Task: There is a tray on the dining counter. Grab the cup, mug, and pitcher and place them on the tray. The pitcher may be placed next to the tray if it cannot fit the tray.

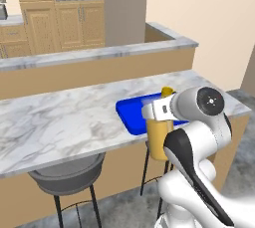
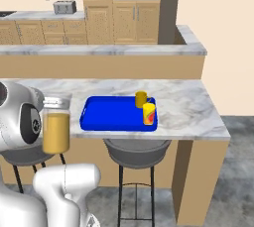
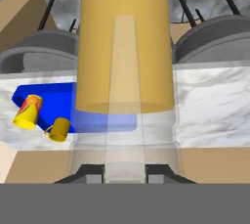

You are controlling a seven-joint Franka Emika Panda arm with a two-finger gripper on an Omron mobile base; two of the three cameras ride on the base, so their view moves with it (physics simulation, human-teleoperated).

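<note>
The gripper [image 3: 124,174] is clamped on the pitcher [image 3: 126,47], its two dark finger tips pressed against the clear glass near the rim, as the hand view shows with the vessel running straight out from the fingers. The pitcher hangs upright in the air, clear glass at the top and orange juice colour filling the lower part; in the right base view it [image 2: 56,124] sits just ahead of the white wrist, in front of the near edge of the dining counter [image 2: 188,107] and not touching it. In the left base view the pitcher [image 1: 158,140] is partly hidden behind the arm's dark-jointed wrist. Beyond the held pitcher lies the bright blue tray [image 2: 111,114], flat on the marble top; seen from the hand, the tray [image 3: 46,96] extends out to the left of the glass and partly shows through it. On the tray's far-from-hand end stand the cup [image 2: 149,113], with its red-and-green picture, and the plain yellow mug [image 2: 141,98], close together but apart. From the hand camera the cup [image 3: 28,112] and the mug [image 3: 59,129] appear left of the pitcher. Grey round stools [image 2: 136,152] stand under the counter, below the pitcher's level.
</note>
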